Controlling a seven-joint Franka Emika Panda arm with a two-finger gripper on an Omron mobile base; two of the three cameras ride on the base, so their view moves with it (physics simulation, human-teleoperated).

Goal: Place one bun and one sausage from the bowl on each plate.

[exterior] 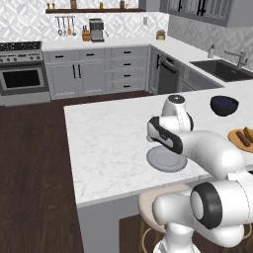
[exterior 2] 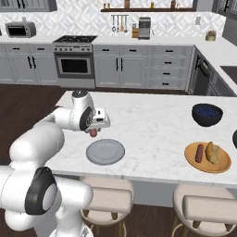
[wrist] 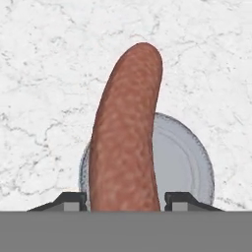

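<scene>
The gripper (exterior 2: 94, 130) is clamped on a sausage (wrist: 127, 133) whose long axis runs out along the fingers, hanging above the marble counter (exterior 2: 152, 125) just behind the light grey plate (exterior 2: 105, 152), which lies below and slightly nearer the robot's base.
</scene>
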